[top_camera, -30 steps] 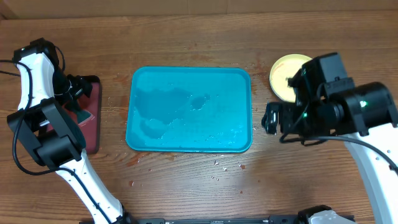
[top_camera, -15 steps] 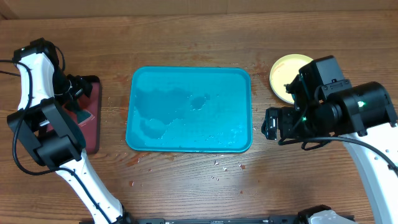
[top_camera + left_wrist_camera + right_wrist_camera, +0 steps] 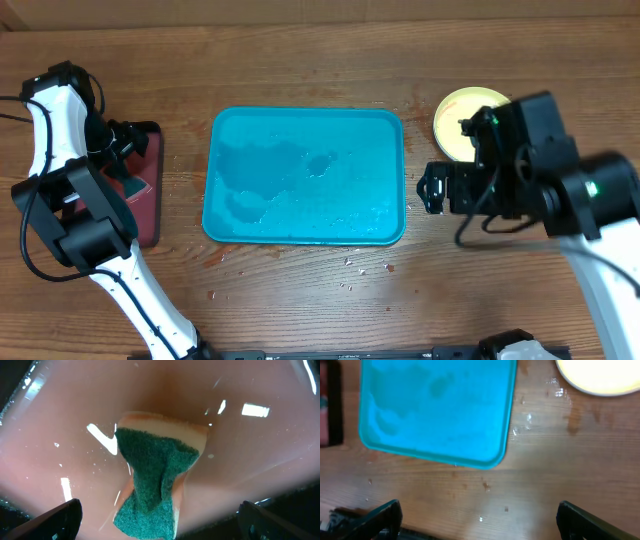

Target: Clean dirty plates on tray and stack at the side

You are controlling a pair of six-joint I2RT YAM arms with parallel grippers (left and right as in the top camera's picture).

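Observation:
A wet, bare turquoise tray [image 3: 305,176] lies mid-table; it also shows in the right wrist view [image 3: 440,410]. A pale yellow plate [image 3: 458,118] rests on the wood to the tray's right, partly under my right arm, and shows in the right wrist view [image 3: 600,377]. My right gripper [image 3: 479,520] is open and empty above bare wood beside the tray's right edge. My left gripper [image 3: 157,520] is open over a dark red basin [image 3: 148,185] of liquid, just above a green-and-yellow sponge [image 3: 155,482] lying in it.
Water drops and crumbs [image 3: 352,262] dot the wood in front of the tray. The dark red basin stands at the far left with my left arm over it.
My right arm has barely moved and still covers part of the yellow plate. The left arm has not moved.

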